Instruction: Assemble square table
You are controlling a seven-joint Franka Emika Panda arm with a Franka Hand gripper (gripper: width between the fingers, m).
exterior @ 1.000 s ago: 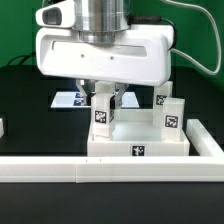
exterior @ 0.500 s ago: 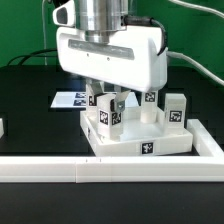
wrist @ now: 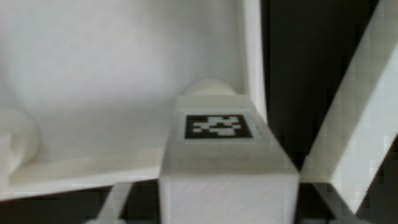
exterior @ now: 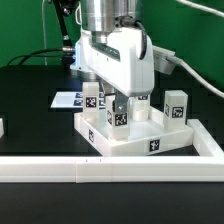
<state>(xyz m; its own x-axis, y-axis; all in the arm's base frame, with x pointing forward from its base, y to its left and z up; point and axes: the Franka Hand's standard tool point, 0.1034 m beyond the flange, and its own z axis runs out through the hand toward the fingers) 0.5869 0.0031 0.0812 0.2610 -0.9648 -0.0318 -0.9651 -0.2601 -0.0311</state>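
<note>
A: How is the small white tagged block leg [exterior: 120, 112] placed relative to the gripper [exterior: 121, 108]?

B: It is clasped upright between the fingers, long axis vertical, over the large white square plastic tabletop slab [exterior: 135, 141].

A: And what is held by the slab?

B: Legs are seen standing at its far corners; one [exterior: 176, 107] stands on the exterior view's right.

You are looking at a black table [exterior: 30, 100] carrying the marker board [exterior: 68, 100] (partly hidden) and a long white border rail [exterior: 60, 168] lying in front.
</note>
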